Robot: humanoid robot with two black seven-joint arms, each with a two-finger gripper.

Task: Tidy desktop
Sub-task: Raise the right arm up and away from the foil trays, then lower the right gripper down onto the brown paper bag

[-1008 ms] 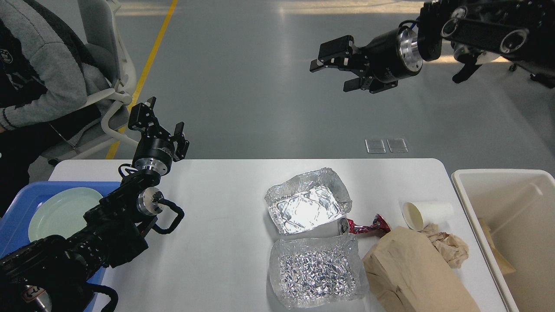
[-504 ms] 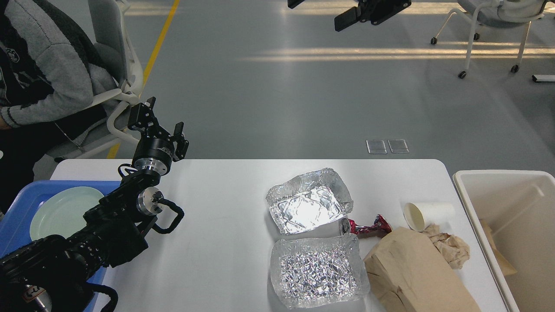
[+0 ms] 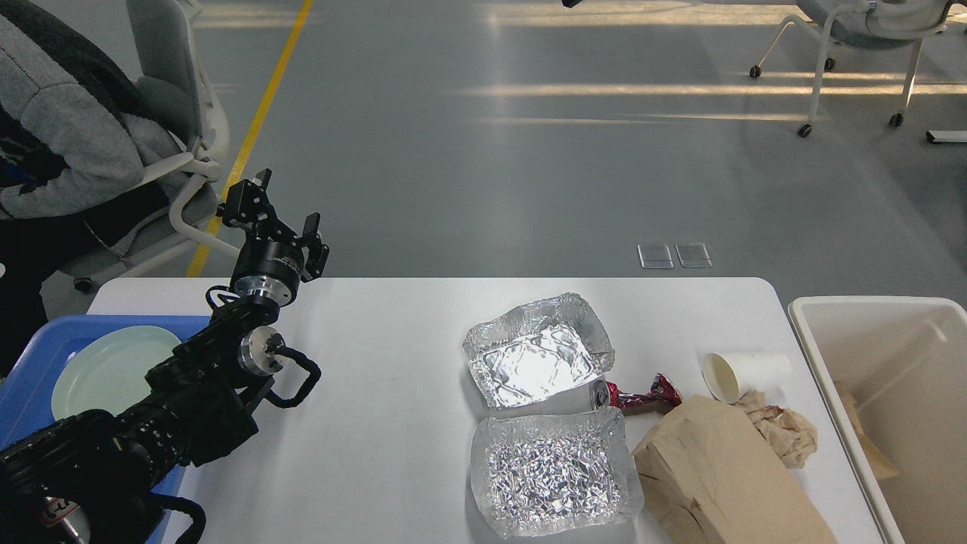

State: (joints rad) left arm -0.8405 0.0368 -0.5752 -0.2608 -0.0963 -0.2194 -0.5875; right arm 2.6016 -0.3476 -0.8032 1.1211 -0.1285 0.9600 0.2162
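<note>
The white desktop (image 3: 393, 340) fills the lower half of the head view. On its right half lie two foil trays, one farther (image 3: 538, 350) and one nearer (image 3: 555, 470), a crushed red can (image 3: 636, 394), a tipped white paper cup (image 3: 744, 374), a brown paper bag (image 3: 721, 480) and crumpled brown paper (image 3: 782, 431). My left gripper (image 3: 281, 202) is open and empty, raised above the desktop's far left edge. My right gripper is out of view, apart from a dark tip at the top edge.
A blue tray (image 3: 34, 347) with a pale green plate (image 3: 109, 370) sits at the left. A deep off-white bin (image 3: 891, 378) stands at the right. A seated person (image 3: 68, 136) is at far left; a chair (image 3: 861, 30) stands at far right.
My right arm has lifted up and out of the top of the view. My left arm has not moved. The person at left shifted slightly.
</note>
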